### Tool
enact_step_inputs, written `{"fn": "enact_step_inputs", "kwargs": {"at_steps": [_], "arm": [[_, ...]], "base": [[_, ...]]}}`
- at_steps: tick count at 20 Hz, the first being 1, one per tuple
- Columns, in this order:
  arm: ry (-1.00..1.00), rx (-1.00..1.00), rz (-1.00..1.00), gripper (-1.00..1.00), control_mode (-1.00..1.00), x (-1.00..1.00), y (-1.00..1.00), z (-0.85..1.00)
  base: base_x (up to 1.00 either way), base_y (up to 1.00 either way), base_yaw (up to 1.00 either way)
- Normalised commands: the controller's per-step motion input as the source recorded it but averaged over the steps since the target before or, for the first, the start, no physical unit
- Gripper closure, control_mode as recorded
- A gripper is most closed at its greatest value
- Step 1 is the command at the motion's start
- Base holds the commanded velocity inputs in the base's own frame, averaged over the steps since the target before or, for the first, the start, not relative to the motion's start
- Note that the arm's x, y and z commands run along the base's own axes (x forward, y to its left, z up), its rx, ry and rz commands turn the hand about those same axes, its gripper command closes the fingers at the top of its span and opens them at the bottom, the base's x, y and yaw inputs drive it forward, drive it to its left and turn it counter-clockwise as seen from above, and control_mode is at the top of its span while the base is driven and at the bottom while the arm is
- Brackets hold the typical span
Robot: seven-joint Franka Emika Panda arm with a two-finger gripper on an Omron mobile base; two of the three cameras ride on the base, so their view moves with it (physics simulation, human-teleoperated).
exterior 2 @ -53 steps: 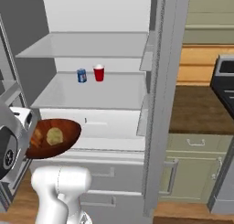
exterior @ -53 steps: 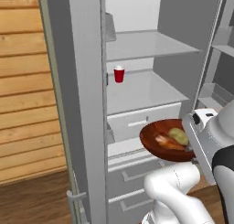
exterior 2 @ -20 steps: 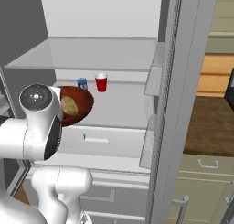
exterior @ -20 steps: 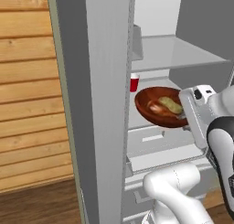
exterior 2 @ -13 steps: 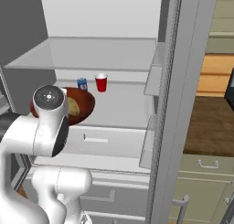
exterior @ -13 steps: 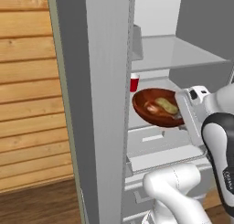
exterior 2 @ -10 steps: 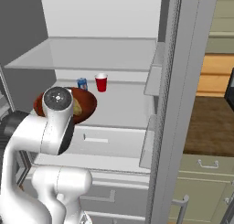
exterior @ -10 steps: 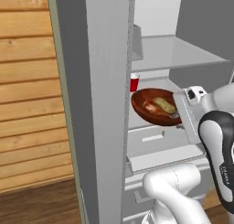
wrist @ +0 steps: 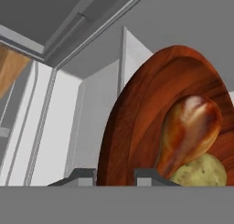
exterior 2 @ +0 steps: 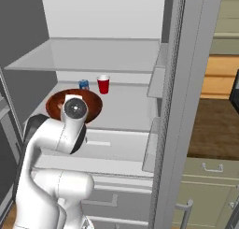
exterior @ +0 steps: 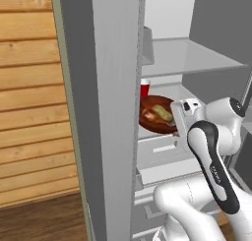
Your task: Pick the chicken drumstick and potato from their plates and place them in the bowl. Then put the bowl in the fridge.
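The glossy reddish-brown bowl [exterior: 151,118] hangs level over the middle shelf [exterior 2: 126,109] inside the open grey fridge [exterior: 114,112]. In it lie the orange-brown chicken drumstick [wrist: 188,129] and the pale potato [wrist: 202,171], side by side. My gripper [wrist: 114,176] is shut on the bowl's near rim, one dark fingertip [wrist: 82,175] on each side of it. In the right base view my hand covers the near part of the bowl [exterior 2: 55,103]. In the left base view the potato [exterior: 162,112] shows as a pale lump. The two plates are out of view.
A red cup [exterior 2: 103,84] and a small blue can [exterior 2: 84,84] stand on the same shelf just behind the bowl. A glass shelf [exterior 2: 93,55] spans above. The fridge door edge [exterior 2: 179,102] with its bins stands close on the right, and drawers [exterior: 162,156] lie below.
The bowl has gone up from drawer height to shelf height and then deeper into the fridge, toward the red cup. The views shifted early on as the base moved.
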Motion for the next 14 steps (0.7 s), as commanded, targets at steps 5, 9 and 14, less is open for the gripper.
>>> {"fn": "enact_step_inputs", "kwargs": {"at_steps": [5,9,14], "arm": [[-0.04,-0.01,0.05,1.0,-1.0,0.72,0.23,-0.29],[0.0,-0.09,0.04,1.0,-1.0,0.69,0.21,-0.17],[0.04,-0.15,0.07,1.0,-1.0,0.52,0.13,0.01]], "base": [[0.0,0.0,0.0],[0.0,0.0,0.0],[0.0,0.0,0.0]]}}
